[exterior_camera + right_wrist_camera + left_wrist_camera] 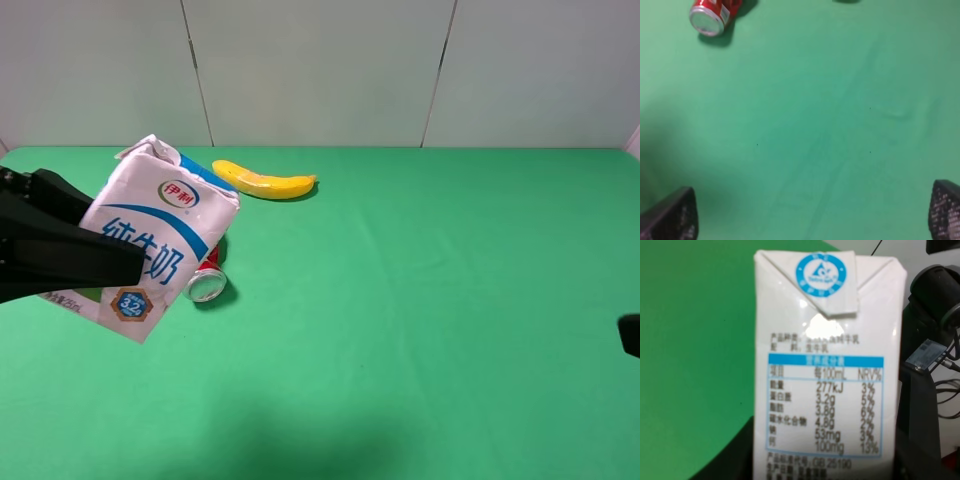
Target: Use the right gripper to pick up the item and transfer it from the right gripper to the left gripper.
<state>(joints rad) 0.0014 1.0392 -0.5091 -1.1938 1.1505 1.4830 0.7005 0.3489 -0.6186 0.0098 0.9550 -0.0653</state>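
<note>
1 milk carton point(165, 235), white with blue lettering, hangs above the table at the left side of the high view. It is tilted, gabled top uppermost. Left gripper point(100, 262) is clamped on it, with 1 black finger lying across the printed front face, low down. In the left wrist view the carton's nutrition panel fills most of the frame. A round blue mark sits on the folded flap, and dark gripper parts show at both lower edges.

Red can point(207, 280) lies on its side on the green table point(420, 300), partly hidden behind the carton's lower edge, silver end toward the camera. Banana point(265, 183) lies farther back near the wall, apart from the can.

Right gripper point(812, 214) is well apart, at the right; only a black sliver shows at the edge of the high view. Its 2 fingers point(672, 217) stand wide apart over the green cloth. The can shows at the far corner of the right wrist view.
</note>
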